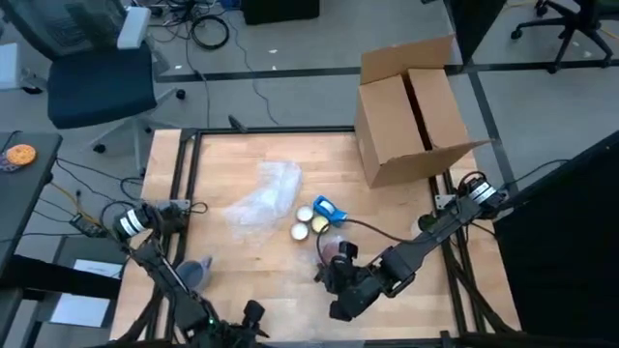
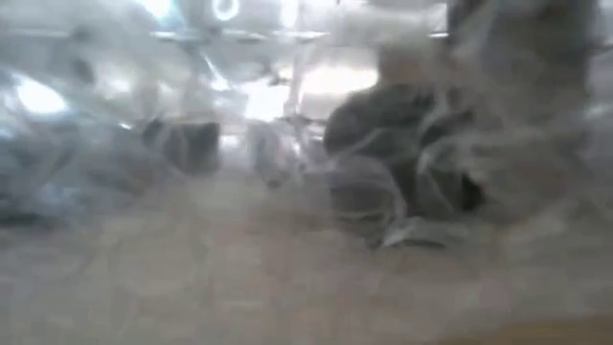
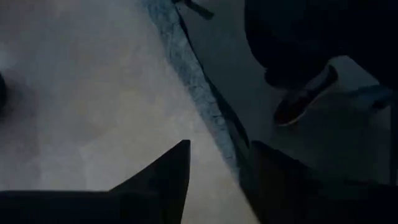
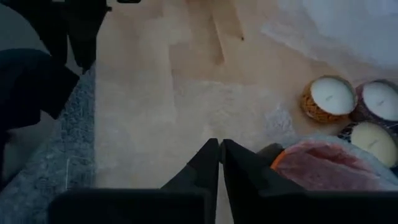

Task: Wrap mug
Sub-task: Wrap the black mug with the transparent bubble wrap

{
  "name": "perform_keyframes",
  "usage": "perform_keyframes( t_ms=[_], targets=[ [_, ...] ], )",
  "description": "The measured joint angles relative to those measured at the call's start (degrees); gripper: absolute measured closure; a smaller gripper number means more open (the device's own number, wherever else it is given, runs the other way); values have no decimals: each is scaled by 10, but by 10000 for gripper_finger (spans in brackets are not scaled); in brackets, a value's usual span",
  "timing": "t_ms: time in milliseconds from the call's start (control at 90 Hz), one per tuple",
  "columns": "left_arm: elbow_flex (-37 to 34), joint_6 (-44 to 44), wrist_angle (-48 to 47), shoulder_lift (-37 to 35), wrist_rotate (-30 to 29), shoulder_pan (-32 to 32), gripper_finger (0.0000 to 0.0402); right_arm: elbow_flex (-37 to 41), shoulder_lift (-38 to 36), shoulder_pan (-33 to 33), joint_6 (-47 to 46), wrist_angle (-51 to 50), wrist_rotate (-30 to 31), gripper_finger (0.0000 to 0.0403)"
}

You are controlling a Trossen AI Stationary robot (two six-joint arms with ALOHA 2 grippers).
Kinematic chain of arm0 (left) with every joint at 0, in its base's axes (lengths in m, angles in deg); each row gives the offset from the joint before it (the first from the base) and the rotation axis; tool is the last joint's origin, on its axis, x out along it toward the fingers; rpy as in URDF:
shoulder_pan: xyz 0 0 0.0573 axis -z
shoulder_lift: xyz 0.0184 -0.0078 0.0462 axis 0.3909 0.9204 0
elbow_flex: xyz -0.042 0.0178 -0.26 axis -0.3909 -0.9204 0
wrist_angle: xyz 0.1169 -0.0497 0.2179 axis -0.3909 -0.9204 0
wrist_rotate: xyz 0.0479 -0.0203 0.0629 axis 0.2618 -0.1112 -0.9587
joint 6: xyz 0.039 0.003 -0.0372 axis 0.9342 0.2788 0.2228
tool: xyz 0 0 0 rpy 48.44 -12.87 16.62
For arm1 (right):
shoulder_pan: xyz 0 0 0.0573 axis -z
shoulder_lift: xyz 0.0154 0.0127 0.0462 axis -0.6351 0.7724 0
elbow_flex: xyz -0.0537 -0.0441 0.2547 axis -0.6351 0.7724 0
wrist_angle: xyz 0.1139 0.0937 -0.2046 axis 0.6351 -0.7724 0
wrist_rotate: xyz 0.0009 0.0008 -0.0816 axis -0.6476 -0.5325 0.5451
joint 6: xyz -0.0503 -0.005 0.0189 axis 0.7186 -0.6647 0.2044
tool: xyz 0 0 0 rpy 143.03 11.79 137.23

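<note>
**Station state: right gripper closed beside wrapped item; left arm at front edge**

The right gripper (image 4: 219,163) sits low over the front part of the light wooden table (image 1: 251,266). Its two dark fingers are pressed together with nothing between them. Just beside the fingertips lies a pinkish rounded item under clear plastic film (image 4: 329,163); whether this is the mug cannot be told from these views. In the high view the same pinkish item (image 1: 337,248) lies next to the right arm's wrist, near the table's front right.

The left gripper (image 3: 214,168) is at the front left edge of the table, its camera looking down past the edge at grey floor and a person's dark shoe (image 3: 305,99). Its two fingers stand apart, holding nothing.

Farther in, three round candles in small tins (image 1: 310,222) stand close together near the table centre, with a small blue object (image 1: 329,208) just beside them. Beyond these, a crumpled sheet of clear bubble wrap (image 1: 263,196) lies on the wood. At the far right corner an open brown cardboard box (image 1: 411,111) stands upright.

The low view is covered by crumpled clear plastic; nothing behind it can be identified.
</note>
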Motion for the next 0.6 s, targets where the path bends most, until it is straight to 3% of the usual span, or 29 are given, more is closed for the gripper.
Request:
perform_keyframes(
  t_ms=[122, 222, 356, 456, 600],
  targets=[
    [89, -42, -73, 58, -14, 0, 249, 0, 0, -8, 17, 0, 0, 403],
    [194, -105, -201, 99, -55, -6, 249, 0, 0, -22, 24, -1, 1, 403],
    [296, -246, -377, 119, 2, -24, 249, 0, 0, -47, 35, -1, 1, 403],
    [317, -354, -386, 120, 50, -29, 249, 0, 0, -67, 35, -1, 0, 403],
    [320, -418, -359, 120, 82, -18, 249, 0, 0, -95, 32, 0, 8, 403]
  ],
)
